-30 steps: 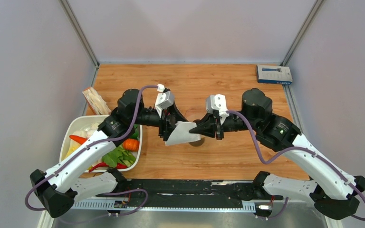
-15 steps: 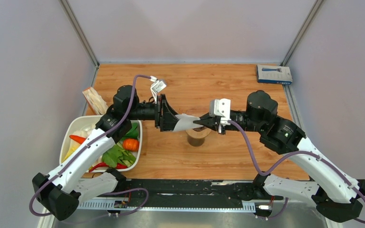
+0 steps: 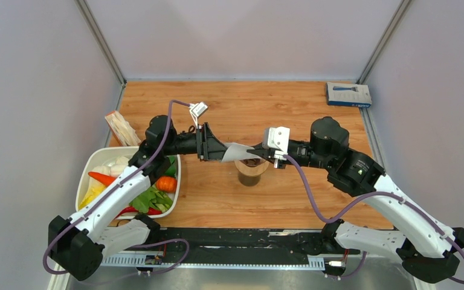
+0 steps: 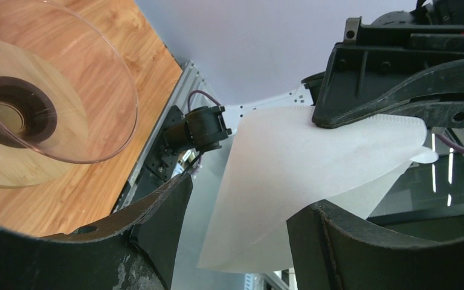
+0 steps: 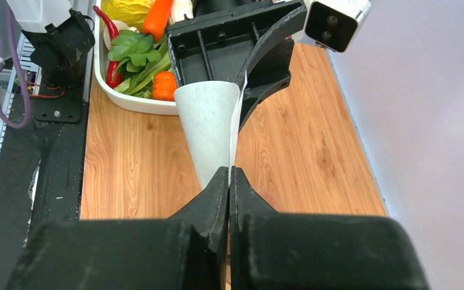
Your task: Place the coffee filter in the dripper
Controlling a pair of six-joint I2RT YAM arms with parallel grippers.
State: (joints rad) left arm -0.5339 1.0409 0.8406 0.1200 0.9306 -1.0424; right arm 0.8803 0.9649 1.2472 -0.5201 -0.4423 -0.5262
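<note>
pinching coffee filter (image 4: 302, 163), right tool (image 5: 229, 180) (left tool (image 4: 243, 198) spread)

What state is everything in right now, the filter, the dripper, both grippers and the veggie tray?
coffee filter: in the air, spread into a cone, not yet in the dripper.
dripper: upright, empty.
right gripper: fingers shut on the coffee filter.
left gripper: fingers open, the coffee filter in the gap between them.
tray: filled with vegetables.
</note>
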